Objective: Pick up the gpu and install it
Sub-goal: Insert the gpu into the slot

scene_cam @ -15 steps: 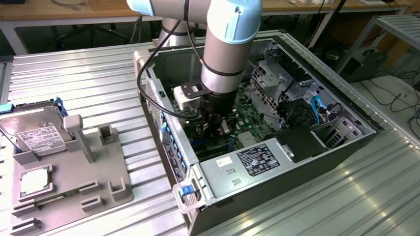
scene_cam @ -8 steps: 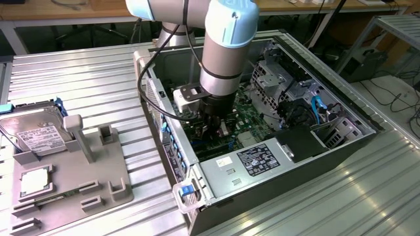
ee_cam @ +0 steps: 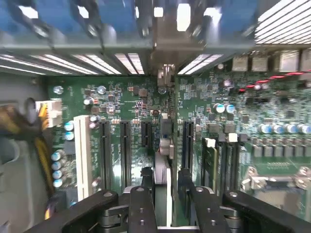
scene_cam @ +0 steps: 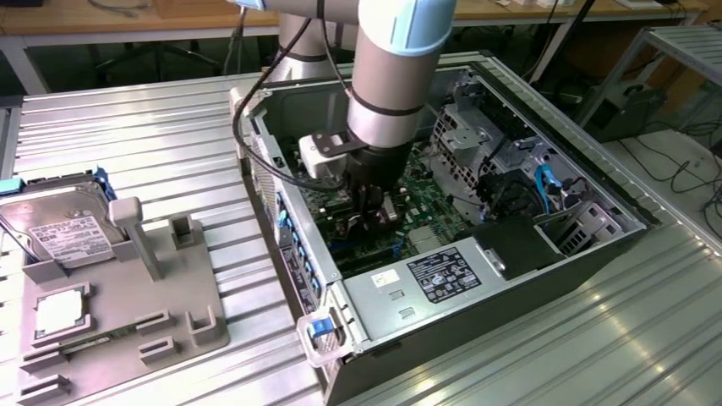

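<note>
The gpu (ee_cam: pixel 165 141) appears edge-on in the wrist view, standing upright in a motherboard (ee_cam: pixel 126 104) slot, its silver bracket end toward the case's rear wall. My gripper (ee_cam: pixel 166 191) straddles it from above, one black finger on each side. The fingers (ee_cam: pixel 146 194) stand slightly apart from the card, with a thin gap showing on one side. In the exterior view my gripper (scene_cam: pixel 373 218) is down inside the open computer case (scene_cam: pixel 508 338), low over the motherboard.
On the exterior view's left a grey fixture plate (scene_cam: pixel 169 296) holds a hard drive (scene_cam: pixel 62 233) and a small silver processor chip (scene_cam: pixel 59 311). Inside the case are a power supply (scene_cam: pixel 445 275), a drive cage (scene_cam: pixel 462 127), blue cables (scene_cam: pixel 547 190) and a white slot (ee_cam: pixel 82 150).
</note>
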`<state>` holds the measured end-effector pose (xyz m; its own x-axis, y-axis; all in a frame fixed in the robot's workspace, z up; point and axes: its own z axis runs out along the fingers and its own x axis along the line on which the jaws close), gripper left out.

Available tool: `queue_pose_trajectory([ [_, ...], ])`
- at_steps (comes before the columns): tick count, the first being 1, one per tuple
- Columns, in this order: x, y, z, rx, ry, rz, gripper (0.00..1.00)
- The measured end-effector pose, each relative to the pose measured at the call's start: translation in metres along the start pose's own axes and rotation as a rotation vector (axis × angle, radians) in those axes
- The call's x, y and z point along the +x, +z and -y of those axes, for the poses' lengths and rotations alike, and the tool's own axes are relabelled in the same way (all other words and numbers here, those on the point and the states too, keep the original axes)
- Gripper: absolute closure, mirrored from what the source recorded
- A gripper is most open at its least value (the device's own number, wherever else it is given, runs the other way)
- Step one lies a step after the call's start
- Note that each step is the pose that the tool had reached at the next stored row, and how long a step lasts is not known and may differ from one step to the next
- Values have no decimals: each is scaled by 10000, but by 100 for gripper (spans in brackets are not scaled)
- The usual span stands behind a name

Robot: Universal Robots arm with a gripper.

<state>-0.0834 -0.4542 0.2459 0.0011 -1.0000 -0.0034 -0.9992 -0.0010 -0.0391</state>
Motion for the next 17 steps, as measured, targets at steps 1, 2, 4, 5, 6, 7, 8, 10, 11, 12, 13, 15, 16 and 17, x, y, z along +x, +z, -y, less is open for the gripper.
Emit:
queue_pose_trajectory([
  [1, 0, -79, 3, 6, 0, 0, 65],
  [2, 0, -149, 6, 10, 0, -1, 65],
  [4, -1, -253, 10, 18, 1, 0, 65],
  [5, -1, -295, 11, 21, 1, 1, 65],
  [6, -1, -358, 14, 25, 0, 0, 65],
  [7, -1, -410, 16, 28, 0, 0, 65],
  [8, -2, -466, 18, 35, 1, -3, 65],
  [10, -2, -463, 18, 40, 1, 3, 65],
  [11, -2, -464, 18, 39, 1, 1, 67],
  [12, -2, -464, 18, 39, 1, 1, 73],
  [13, -2, -464, 18, 40, 1, 1, 80],
  [15, -2, -464, 18, 39, 0, 1, 89],
  [16, -2, -464, 18, 39, 0, 0, 89],
  [17, -2, -465, 18, 39, 1, 0, 89],
])
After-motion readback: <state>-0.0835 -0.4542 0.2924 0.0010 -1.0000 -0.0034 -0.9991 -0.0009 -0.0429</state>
